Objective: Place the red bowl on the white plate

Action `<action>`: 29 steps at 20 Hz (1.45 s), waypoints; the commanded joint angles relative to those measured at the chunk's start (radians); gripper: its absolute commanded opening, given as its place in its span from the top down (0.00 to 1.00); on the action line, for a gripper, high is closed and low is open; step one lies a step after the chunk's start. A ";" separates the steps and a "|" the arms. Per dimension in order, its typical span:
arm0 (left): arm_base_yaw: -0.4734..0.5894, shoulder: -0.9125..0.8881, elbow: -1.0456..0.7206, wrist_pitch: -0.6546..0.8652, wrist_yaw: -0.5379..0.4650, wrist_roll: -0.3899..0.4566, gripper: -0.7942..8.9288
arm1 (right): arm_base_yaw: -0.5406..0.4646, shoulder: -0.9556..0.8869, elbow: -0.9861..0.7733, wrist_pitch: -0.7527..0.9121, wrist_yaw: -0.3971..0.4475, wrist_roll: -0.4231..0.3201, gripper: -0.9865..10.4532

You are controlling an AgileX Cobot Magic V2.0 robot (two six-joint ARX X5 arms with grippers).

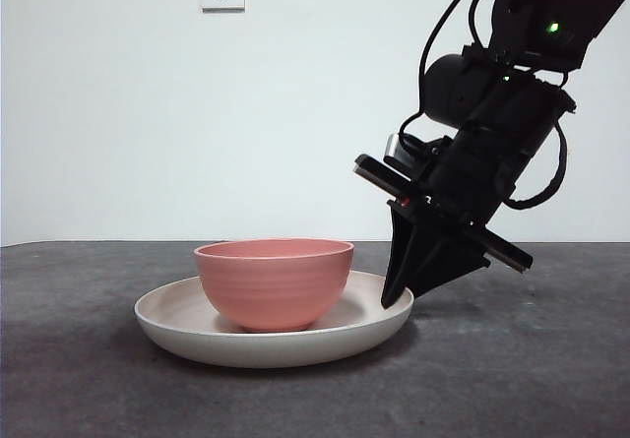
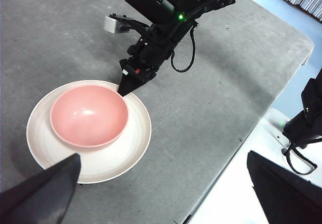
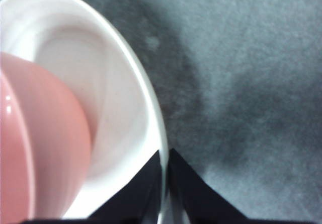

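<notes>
Nearest the front camera sits the plate (image 1: 266, 344), wide, shallow and cream-white, resting flat on a dark grey table (image 1: 532, 379). Inside it, a little toward one side rather than dead centre, stands the bowl (image 1: 274, 282), coral pink, upright, mouth facing straight up and empty. Being round, it has no long axis across the table; its only axis runs vertically, and it does not look tilted. Large and dark above the plate's right edge is the right arm, angled down steeply so that the right gripper (image 1: 398, 298) comes to a point at the rim. Its two black jaws are nearly closed and straddle the thin rim, one just inside and one just outside, as the right wrist view shows; whether they actually pinch the rim or merely sit on either side of it is not clear. They do not touch the bowl, which stands near but apart. The left gripper (image 2: 166, 194) hangs high above the scene, jaws spread wide and holding nothing. Judging by how things lie, the bowl is already on the plate, so the step in hand looks like letting go and clearing away. Doing that well would mean opening the jaws fully before lifting, then rising straight off the rim, so the plate is not dragged or tipped and the bowl stays settled.
</notes>
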 commanded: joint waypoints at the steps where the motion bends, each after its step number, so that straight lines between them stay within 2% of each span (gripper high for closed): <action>1: -0.008 0.005 0.013 0.012 0.005 -0.003 0.37 | 0.006 0.025 0.019 0.010 -0.006 0.016 0.90; 4: -0.008 0.005 0.013 0.012 0.005 -0.003 0.37 | 0.005 0.025 0.019 0.021 -0.003 0.017 0.88; 7: -0.008 0.005 0.013 0.012 0.005 -0.003 0.37 | -0.003 0.015 0.021 0.015 -0.003 0.011 0.72; 14: -0.008 0.005 0.013 0.012 0.005 -0.003 0.37 | -0.051 -0.139 0.038 -0.086 0.031 -0.020 0.70; 15: -0.008 0.005 0.013 0.012 0.005 -0.003 0.37 | -0.056 -0.169 0.038 -0.106 0.031 -0.031 0.68; 18: -0.008 0.005 0.013 0.012 0.005 -0.003 0.37 | -0.062 -0.285 0.038 -0.190 0.032 -0.079 0.51; 20: -0.008 0.005 0.013 0.012 0.005 -0.003 0.37 | -0.062 -0.367 0.038 -0.251 0.034 -0.115 0.44; 25: -0.008 0.005 0.013 0.012 0.005 -0.003 0.37 | -0.060 -0.567 0.035 -0.400 0.118 -0.207 0.43; 27: -0.008 0.005 0.013 0.012 0.005 -0.003 0.37 | -0.060 -0.638 0.032 -0.451 0.156 -0.219 0.43; 29: -0.008 0.005 0.013 0.012 0.005 -0.003 0.37 | -0.056 -0.707 0.018 -0.473 0.155 -0.223 0.43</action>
